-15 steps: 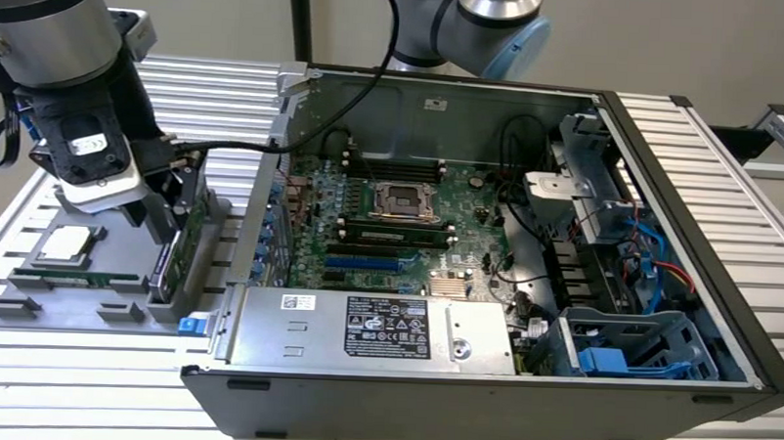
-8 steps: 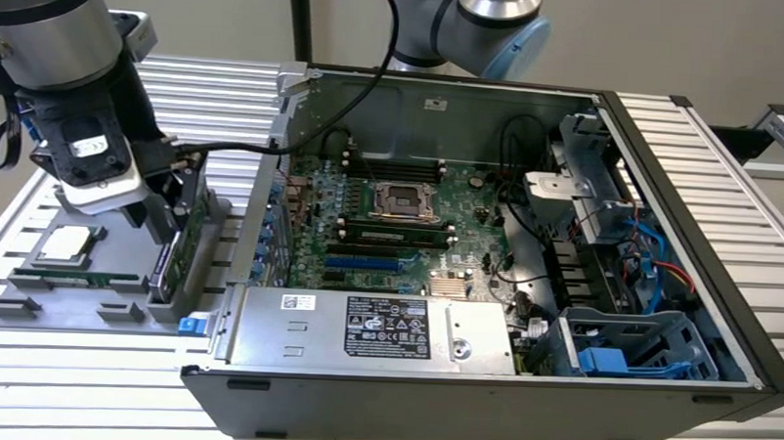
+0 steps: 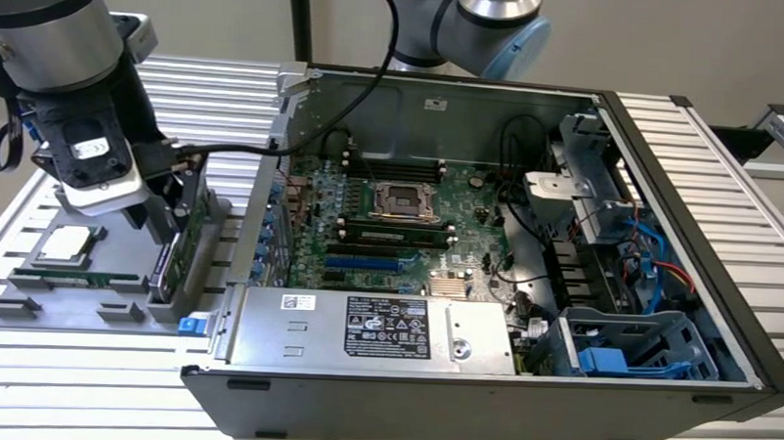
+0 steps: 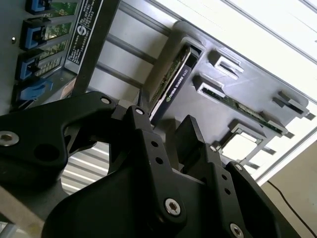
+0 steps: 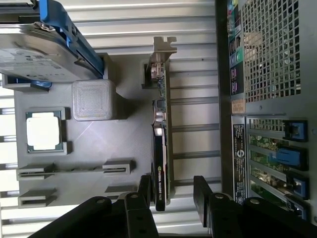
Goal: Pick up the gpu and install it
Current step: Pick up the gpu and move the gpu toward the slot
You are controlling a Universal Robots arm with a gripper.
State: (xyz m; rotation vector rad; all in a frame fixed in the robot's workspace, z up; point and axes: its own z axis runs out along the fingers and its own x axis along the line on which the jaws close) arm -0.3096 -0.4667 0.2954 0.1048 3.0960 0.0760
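I am watching the gripper point(image 5: 172, 191) hanging open over the grey holder tray point(image 5: 124, 144), its fingers point(image 5: 200, 188) sitting either side of the gpu point(image 5: 159, 148) without clamping it. The gpu is standing on edge in a slot of the tray, just to the exterior view's left of the open computer case point(image 3: 490, 404). A hard drive point(image 5: 34, 49) and a processor chip point(image 5: 43, 131) are resting in the same tray.
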